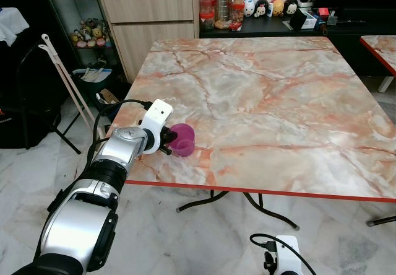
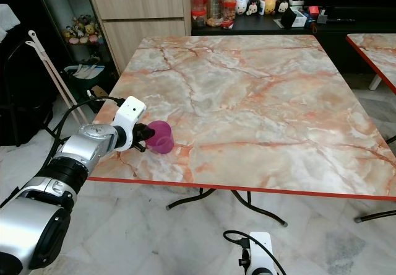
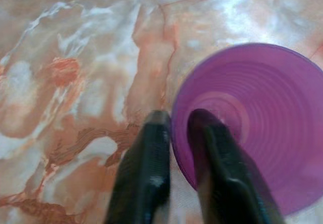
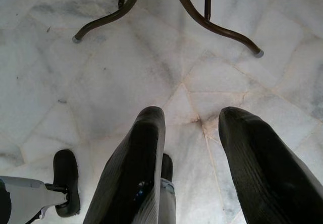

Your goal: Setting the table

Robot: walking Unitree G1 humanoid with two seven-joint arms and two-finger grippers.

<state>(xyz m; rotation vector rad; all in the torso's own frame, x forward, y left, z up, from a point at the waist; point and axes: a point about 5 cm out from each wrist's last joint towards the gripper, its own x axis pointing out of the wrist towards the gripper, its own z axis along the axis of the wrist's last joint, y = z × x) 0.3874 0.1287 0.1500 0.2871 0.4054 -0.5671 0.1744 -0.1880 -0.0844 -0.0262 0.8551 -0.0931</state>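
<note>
Left wrist view showed the left tool (image 3: pixel 174 128) clenched on the purple cup's (image 3: pixel 252 123) rim — one finger inside — steadying it upright near the marble surface's (image 1: pixel 278 89) front-left edge; right tool (image 4: pixel 194 133) hung released.

Clamped in the left gripper (image 3: pixel 179 120), the purple cup (image 3: pixel 252 123) looks like translucent ribbed plastic. Beneath it, the table (image 1: pixel 278 95) appears glossy marble-patterned, possibly laminate. The fingers (image 3: pixel 144 178) are matt black.
</note>
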